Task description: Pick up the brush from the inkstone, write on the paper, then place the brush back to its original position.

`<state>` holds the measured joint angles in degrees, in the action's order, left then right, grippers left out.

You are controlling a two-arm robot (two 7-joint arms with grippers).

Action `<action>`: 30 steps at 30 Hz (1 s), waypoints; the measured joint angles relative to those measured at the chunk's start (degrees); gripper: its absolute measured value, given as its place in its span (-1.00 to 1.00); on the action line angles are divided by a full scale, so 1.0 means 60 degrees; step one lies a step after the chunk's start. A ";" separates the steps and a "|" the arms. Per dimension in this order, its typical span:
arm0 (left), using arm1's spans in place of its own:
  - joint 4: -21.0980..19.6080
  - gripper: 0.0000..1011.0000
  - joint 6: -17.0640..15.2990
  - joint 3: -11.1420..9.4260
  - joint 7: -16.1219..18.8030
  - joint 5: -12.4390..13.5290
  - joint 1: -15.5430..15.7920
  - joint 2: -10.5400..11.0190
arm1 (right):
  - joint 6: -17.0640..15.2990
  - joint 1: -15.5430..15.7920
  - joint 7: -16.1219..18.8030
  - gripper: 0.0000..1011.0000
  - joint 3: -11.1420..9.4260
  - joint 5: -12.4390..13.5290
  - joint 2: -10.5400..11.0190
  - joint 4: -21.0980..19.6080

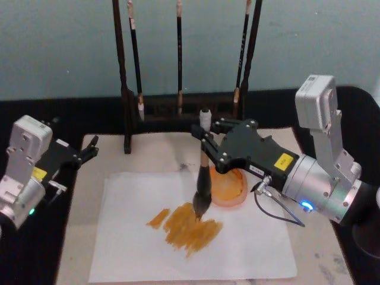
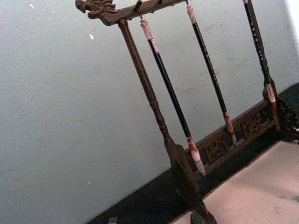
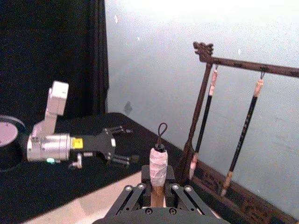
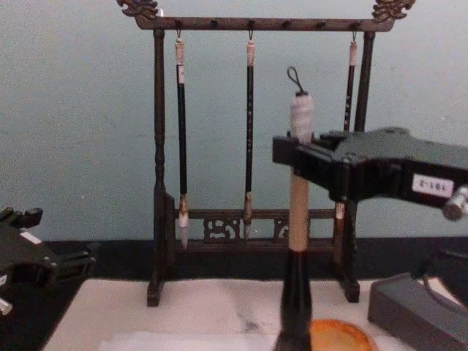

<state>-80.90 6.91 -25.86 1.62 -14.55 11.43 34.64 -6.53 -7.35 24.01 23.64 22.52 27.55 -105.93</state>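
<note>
My right gripper is shut on the brush, holding it upright by its tan handle just below the white-wrapped end. The dark bristles touch the paper, at the top of a patch of orange strokes. The round orange inkstone lies just right of the brush head, partly under the gripper. In the chest view the brush stands in the right gripper, with the inkstone at its foot. My left gripper rests open at the table's left edge, away from the paper.
A dark wooden rack with three slim hanging brushes stands behind the paper. A beige mat lies under the sheet. In the chest view a grey block sits at the right. Black cloth covers the table around the mat.
</note>
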 joint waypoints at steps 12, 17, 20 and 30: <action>0.0000 1.00 0.0000 0.0000 0.0000 0.0000 0.0000 0.0000 | 0.0063 -0.0416 0.0008 -0.69 0.0112 0.0167 -0.0157 -0.0102; 0.0000 1.00 0.0000 0.0000 0.0000 0.0000 0.0000 0.0000 | 0.0064 -0.0460 0.0000 -0.69 0.0130 0.0123 -0.0139 -0.0120; 0.0000 1.00 0.0000 0.0001 0.0000 0.0000 0.0000 0.0000 | 0.0064 -0.0450 0.0000 -0.69 0.0130 0.0124 -0.0141 -0.0118; 0.0000 1.00 0.0000 0.0000 0.0000 0.0000 0.0000 0.0000 | 0.0063 -0.0430 -0.0004 -0.69 0.0125 0.0132 -0.0150 -0.0106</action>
<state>-80.90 6.91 -25.86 1.62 -14.55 11.43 34.65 -6.15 -9.92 23.99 24.40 23.31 26.65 -106.57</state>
